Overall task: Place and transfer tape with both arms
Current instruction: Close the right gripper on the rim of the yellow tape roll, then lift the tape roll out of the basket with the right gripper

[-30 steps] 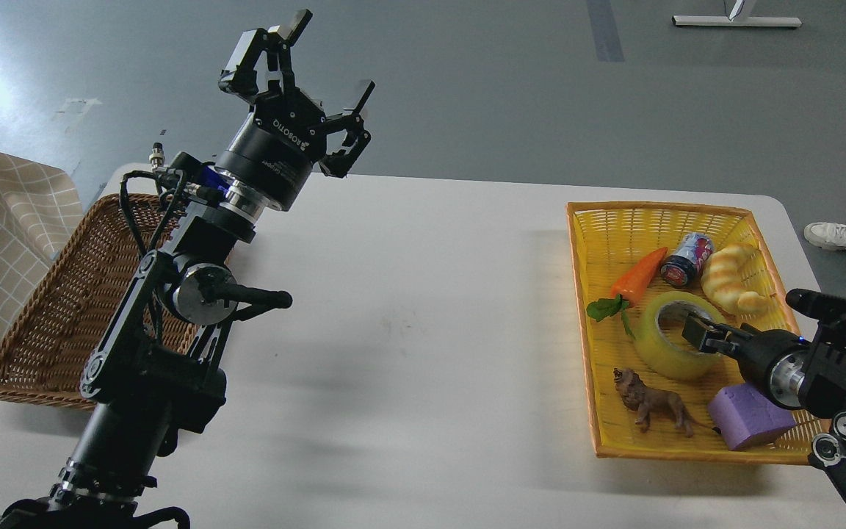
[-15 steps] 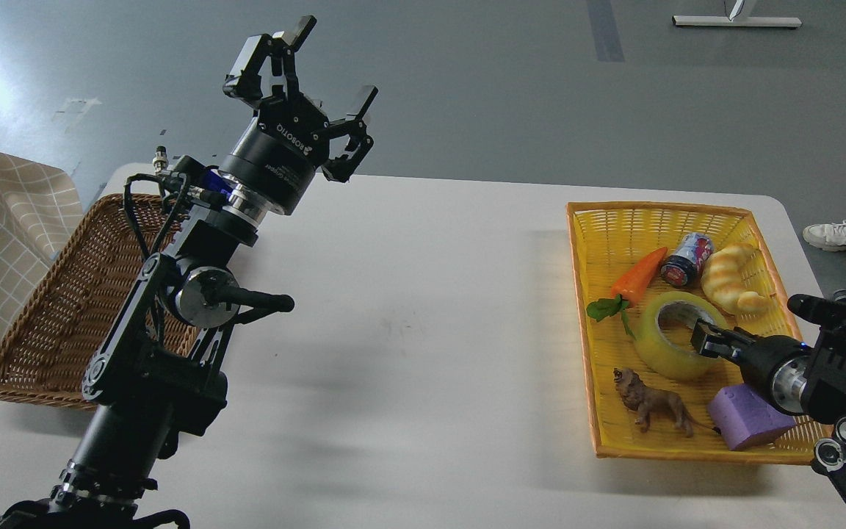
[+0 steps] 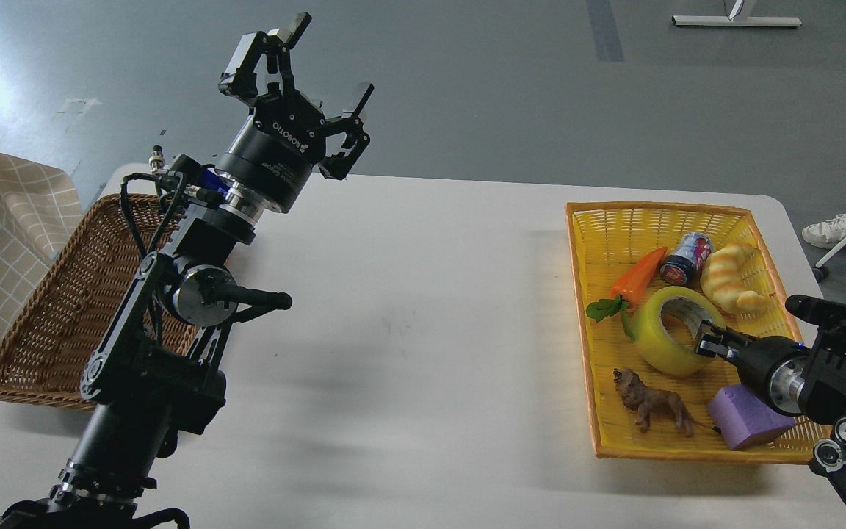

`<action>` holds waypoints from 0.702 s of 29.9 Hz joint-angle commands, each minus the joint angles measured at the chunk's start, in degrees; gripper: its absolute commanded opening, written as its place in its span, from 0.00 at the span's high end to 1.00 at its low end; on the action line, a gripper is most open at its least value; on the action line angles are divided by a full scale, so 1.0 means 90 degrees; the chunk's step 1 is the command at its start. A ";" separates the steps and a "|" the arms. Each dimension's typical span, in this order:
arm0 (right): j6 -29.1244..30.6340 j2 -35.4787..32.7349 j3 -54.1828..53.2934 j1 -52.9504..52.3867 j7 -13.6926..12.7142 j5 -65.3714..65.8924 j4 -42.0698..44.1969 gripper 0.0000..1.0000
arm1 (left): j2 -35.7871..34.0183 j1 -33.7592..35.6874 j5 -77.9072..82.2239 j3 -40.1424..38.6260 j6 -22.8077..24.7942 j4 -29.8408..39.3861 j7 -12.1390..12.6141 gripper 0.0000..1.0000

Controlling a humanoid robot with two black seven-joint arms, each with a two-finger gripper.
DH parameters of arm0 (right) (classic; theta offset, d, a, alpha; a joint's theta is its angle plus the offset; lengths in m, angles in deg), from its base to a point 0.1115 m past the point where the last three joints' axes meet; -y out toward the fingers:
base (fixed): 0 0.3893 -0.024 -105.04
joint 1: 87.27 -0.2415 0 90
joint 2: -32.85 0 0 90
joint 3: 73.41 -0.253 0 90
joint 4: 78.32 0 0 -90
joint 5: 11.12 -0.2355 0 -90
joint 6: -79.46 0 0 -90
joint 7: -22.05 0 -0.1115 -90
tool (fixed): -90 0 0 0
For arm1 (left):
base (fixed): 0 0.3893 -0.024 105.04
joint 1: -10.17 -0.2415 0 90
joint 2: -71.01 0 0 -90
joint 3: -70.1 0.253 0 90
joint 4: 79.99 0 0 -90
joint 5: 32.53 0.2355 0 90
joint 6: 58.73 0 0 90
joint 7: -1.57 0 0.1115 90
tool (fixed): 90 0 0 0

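The tape (image 3: 656, 344), a yellow translucent roll with a grey-white core, sits tilted in the yellow basket (image 3: 658, 209) at the right of the table. My right gripper (image 3: 709, 340) comes in from the right and is shut on the roll's right rim, one finger inside the core. The roll's left side is raised. My left gripper (image 3: 313, 73) is open and empty, held high above the table's far left edge, far from the tape.
In the yellow basket around the tape lie a toy carrot (image 3: 636, 275), a can (image 3: 686, 258), a bread roll (image 3: 731, 279), a toy lion (image 3: 651, 402) and a purple block (image 3: 746, 420). A brown wicker basket (image 3: 56, 308) stands at the table's left. A person's foot shows at the far right.
The tape has tipped up and shifted slightly left in my right gripper's hold. My left gripper has barely moved. More of a person's leg has come into view at the right.
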 commanded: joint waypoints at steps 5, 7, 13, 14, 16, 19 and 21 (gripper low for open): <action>0.0000 -0.0314 -0.0215 -0.0018 0.0010 -0.0754 -0.0177 1.00 | 0.0000 -0.0010 0.0000 -0.0012 0.0000 0.0000 0.0000 0.02; 0.0000 -0.0597 -0.0352 -0.0037 0.0020 -0.1125 -0.0323 1.00 | 0.0000 -0.0010 0.0000 -0.0022 0.0010 0.0000 0.0000 0.02; 0.0000 -0.1096 -0.0479 -0.0739 0.0030 -0.1722 -0.0461 1.00 | 0.0000 0.0000 0.0000 -0.0022 -0.0019 0.0000 0.0000 0.02; 0.0000 -0.1096 -0.0460 -0.0876 0.0030 -0.1722 -0.0451 1.00 | 0.0000 0.0000 0.0000 -0.0022 -0.0019 0.0000 0.0000 0.02; 0.0000 -0.1096 -0.0450 -0.1179 0.0030 -0.1722 -0.0460 1.00 | 0.0000 0.0000 0.0000 -0.0022 -0.0029 0.0000 0.0000 0.02; 0.0000 -0.0930 -0.0246 -0.1657 0.0020 -0.1722 -0.0451 1.00 | 0.0000 0.0000 0.0000 -0.0031 -0.0039 0.0000 0.0000 0.02; 0.0000 -0.0823 0.0143 -0.2115 0.0010 -0.1722 -0.0412 1.00 | 0.0000 0.0000 -0.0019 -0.0032 -0.0039 0.0000 0.0000 0.02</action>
